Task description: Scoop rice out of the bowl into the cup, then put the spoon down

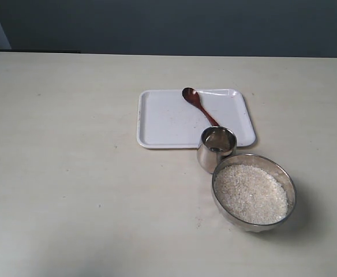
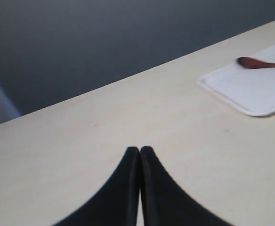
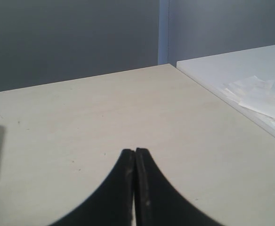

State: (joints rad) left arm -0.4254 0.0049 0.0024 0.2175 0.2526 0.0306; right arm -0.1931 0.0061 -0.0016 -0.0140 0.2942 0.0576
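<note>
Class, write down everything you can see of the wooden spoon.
The spoon is dark reddish-brown and glossy, wood by its look, with an oval scoop and a slim handle. It lies flat on the white tray, scoop near the far edge, handle slanting toward the steel cup, which hides its tip. Nothing grips it.

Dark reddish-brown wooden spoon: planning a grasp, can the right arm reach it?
Probably yes: the spoon lies uncovered on the white tray; only the small steel cup hides its handle tip. The right end effector is shut.
</note>
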